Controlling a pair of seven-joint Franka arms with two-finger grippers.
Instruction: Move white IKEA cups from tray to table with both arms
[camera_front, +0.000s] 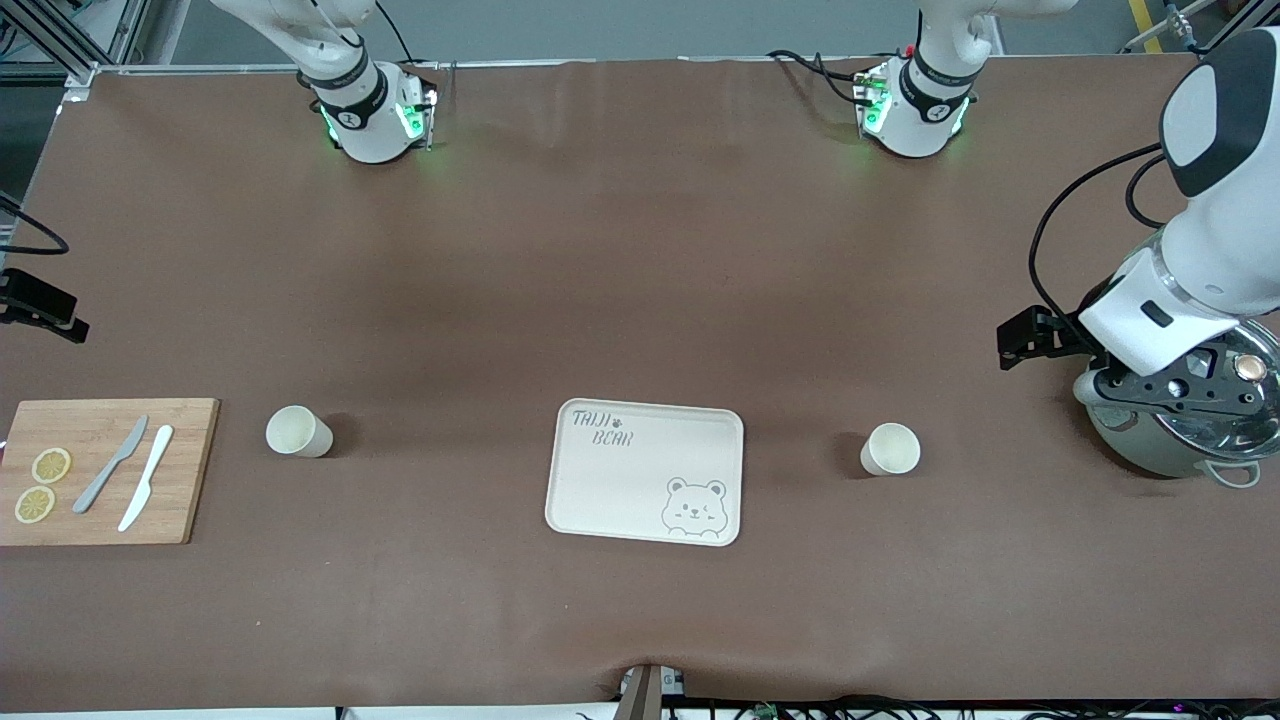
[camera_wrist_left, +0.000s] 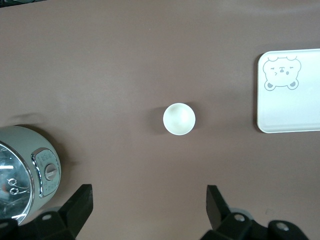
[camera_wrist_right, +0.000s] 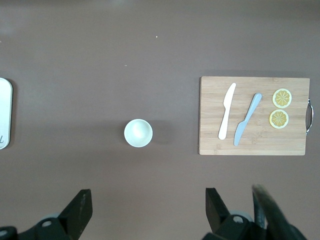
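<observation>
Here the brown table (camera_front: 640, 300) carries everything, with the cream rectangular tray with a bear drawing (camera_front: 646, 472) at its middle. At 9 o'clock from the tray, toward the right arm's end, lies the rectangular bamboo cutting board (camera_front: 180, 470), bearing a grey knife (camera_front: 111, 464), a white knife (camera_front: 146, 477) and two round lemon slices (camera_front: 51, 465). At 3 o'clock, toward the left arm's end, stands the round grey-and-steel cooker pot (camera_front: 1150, 445). Between board and tray stands one small cream-white handleless cup (camera_front: 298, 432), upright; the other cream-white cup (camera_front: 890, 449) stands between tray and pot, also upright, both apart from the tray. The left gripper (camera_wrist_left: 150, 210) hangs released, fingers spread wide, above its cup (camera_wrist_left: 179, 118). The right gripper (camera_wrist_right: 147, 212) hangs likewise released over bare table near its cup (camera_wrist_right: 138, 133), grasping nothing.
</observation>
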